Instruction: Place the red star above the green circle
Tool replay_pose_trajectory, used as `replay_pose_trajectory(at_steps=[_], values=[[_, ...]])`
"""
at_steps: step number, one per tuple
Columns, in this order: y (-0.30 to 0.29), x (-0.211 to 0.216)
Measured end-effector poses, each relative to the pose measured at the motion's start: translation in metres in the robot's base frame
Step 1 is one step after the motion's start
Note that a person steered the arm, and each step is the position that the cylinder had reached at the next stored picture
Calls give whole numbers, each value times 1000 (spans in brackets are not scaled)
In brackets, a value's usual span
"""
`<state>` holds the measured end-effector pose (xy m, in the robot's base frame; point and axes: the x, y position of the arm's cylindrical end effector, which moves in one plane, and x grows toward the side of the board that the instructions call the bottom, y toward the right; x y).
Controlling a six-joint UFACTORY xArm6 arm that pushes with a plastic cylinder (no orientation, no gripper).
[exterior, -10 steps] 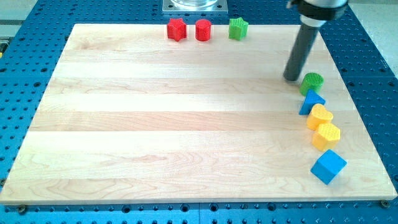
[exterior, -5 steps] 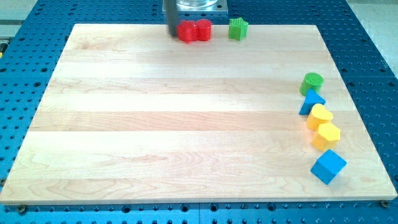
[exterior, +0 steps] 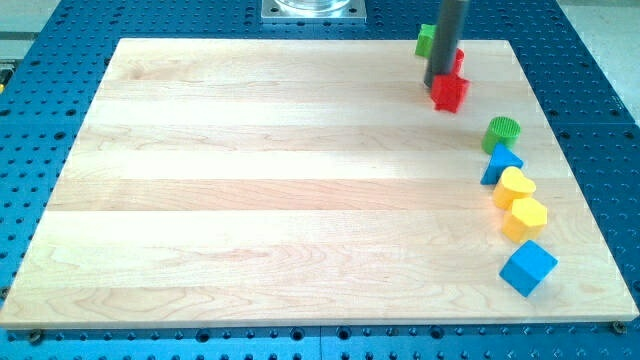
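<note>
The red star [exterior: 449,92] lies near the board's top right, up and to the left of the green circle [exterior: 502,132]. My tip [exterior: 436,84] touches the star's upper left side. A second red block [exterior: 458,61] peeks out just behind the rod, above the star. A green block [exterior: 425,40] sits at the top edge, partly hidden by the rod.
Below the green circle runs a column along the right edge: a blue triangle [exterior: 499,163], a yellow heart [exterior: 514,186], a yellow hexagon [exterior: 525,216] and a blue cube [exterior: 526,267]. A metal mount [exterior: 313,10] stands beyond the wooden board's [exterior: 250,190] top edge.
My tip swept from the top left of the red pair to the right. Both red blocks and the green block were pushed right; the red star now lies near the green circle.
</note>
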<state>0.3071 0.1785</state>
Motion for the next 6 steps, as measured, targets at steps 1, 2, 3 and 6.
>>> replay_pose_trajectory(at_steps=[1, 2, 3, 6], values=[[-18, 1], [-29, 20], [25, 32], [158, 30]])
